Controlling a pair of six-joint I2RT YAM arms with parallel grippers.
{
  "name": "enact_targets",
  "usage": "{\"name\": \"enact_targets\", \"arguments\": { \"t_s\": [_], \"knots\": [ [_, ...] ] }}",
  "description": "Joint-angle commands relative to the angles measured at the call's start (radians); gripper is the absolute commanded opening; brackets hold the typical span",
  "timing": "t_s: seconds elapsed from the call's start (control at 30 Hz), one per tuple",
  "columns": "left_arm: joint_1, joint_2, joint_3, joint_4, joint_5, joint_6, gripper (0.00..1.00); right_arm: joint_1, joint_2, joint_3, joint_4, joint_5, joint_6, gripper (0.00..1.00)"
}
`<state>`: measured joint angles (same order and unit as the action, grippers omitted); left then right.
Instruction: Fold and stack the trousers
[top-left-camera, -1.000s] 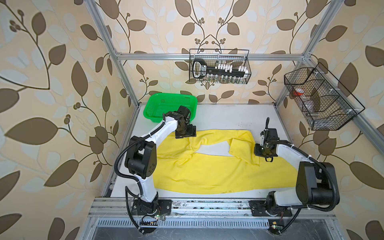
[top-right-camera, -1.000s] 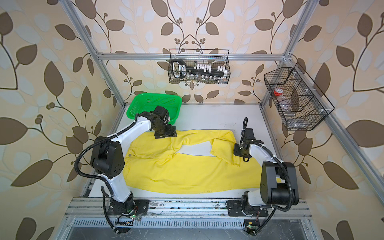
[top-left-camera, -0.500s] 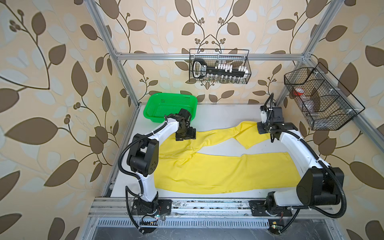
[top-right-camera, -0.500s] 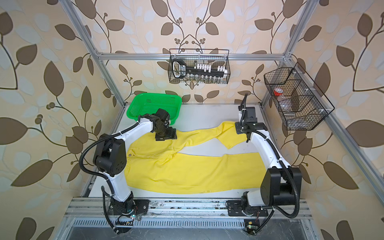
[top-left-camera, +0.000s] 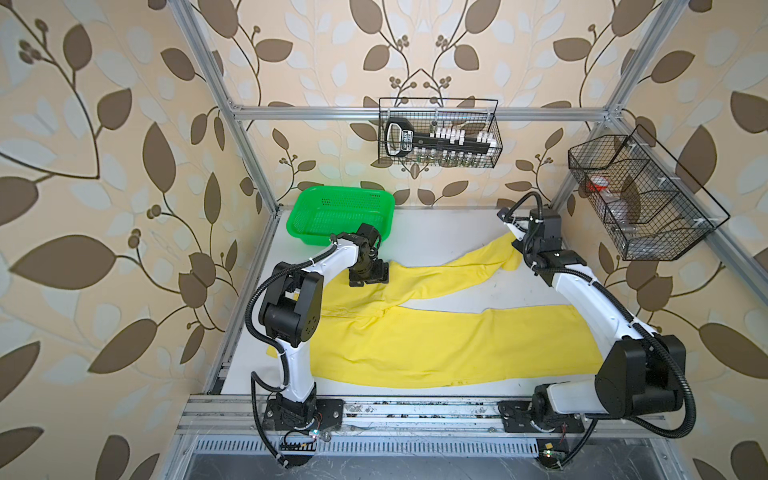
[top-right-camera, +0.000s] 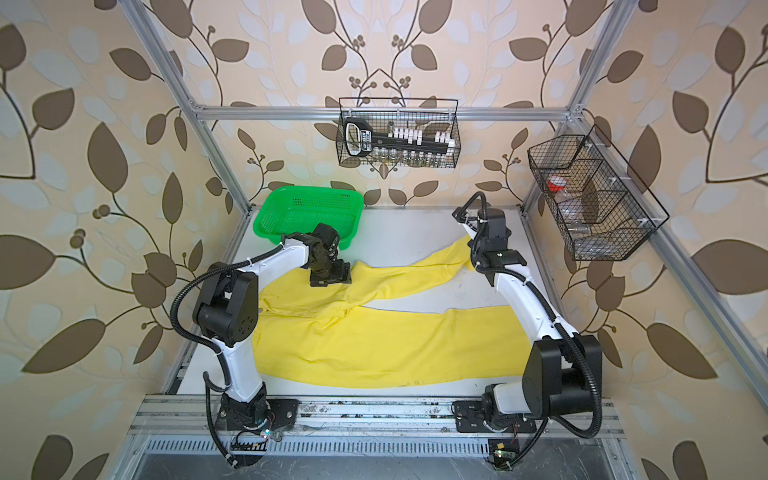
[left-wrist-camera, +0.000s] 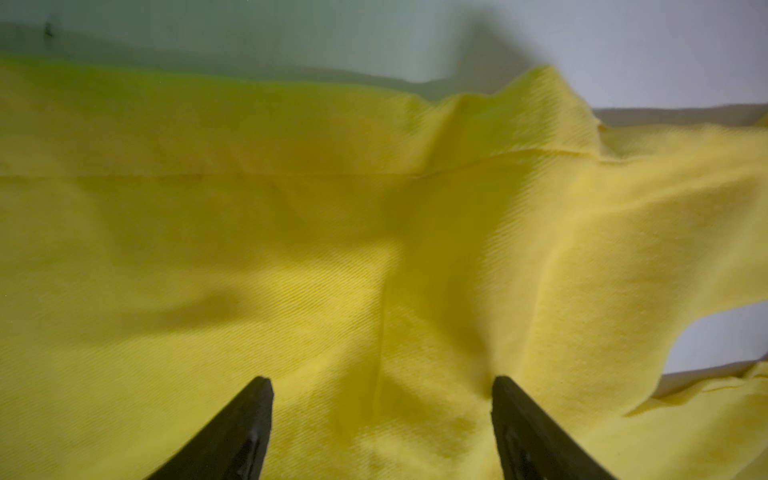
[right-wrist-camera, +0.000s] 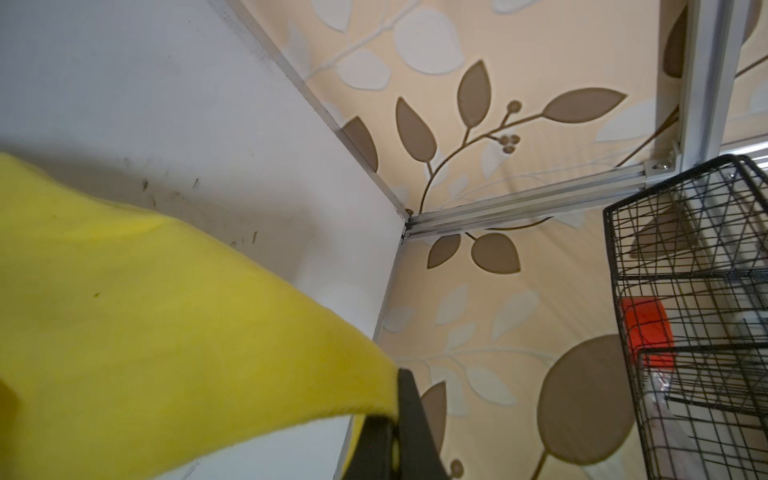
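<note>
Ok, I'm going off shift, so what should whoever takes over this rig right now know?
Left gripper: open, jaws spread over the waist end of the bright yellow soft-fabric trousers, gripping nothing.
Right gripper: shut on the end of the far leg, held toward the far right corner of the white table.
Near leg lies flat along the front. Green perforated plastic basket sits far left.
Done: legs spread apart. To do: every fold, then stacking.
</note>
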<state>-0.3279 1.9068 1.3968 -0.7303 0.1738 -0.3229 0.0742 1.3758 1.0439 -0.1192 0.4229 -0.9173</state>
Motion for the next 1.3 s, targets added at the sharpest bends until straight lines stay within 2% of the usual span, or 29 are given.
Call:
{"name": "enact_targets", "arguments": {
  "t_s": [0.0, 0.3, 0.5, 0.7, 0.87, 1.03, 1.13, 1.27],
  "knots": [
    [0.013, 0.002, -0.014, 0.005, -0.018, 0.004, 0.83, -0.008, -0.086, -0.106, 0.049, -0.020, -0.148, 0.00],
    [0.032, 0.017, 0.035, -0.015, -0.007, 0.017, 0.83, -0.104, -0.245, -0.327, -0.166, -0.023, -0.122, 0.02],
    [0.039, 0.004, 0.112, -0.041, -0.007, -0.005, 0.83, -0.108, -0.268, -0.417, -0.144, 0.055, -0.098, 0.02],
    [0.037, 0.039, 0.164, -0.015, 0.082, -0.020, 0.83, -0.085, -0.284, -0.285, -0.291, -0.036, 0.085, 0.02],
    [0.029, 0.050, 0.179, 0.015, 0.125, -0.028, 0.83, -0.036, -0.290, -0.153, -0.462, -0.015, 0.197, 0.01],
    [0.013, 0.057, 0.133, 0.048, 0.133, -0.010, 0.81, -0.016, -0.312, 0.022, -0.713, -0.033, 0.353, 0.01],
    [0.004, 0.062, 0.087, 0.079, 0.135, -0.002, 0.78, -0.007, -0.327, 0.121, -0.868, -0.015, 0.399, 0.00],
    [0.002, 0.084, 0.059, 0.107, 0.116, 0.013, 0.75, 0.014, -0.328, 0.225, -0.987, 0.024, 0.411, 0.00]
  ]
}}
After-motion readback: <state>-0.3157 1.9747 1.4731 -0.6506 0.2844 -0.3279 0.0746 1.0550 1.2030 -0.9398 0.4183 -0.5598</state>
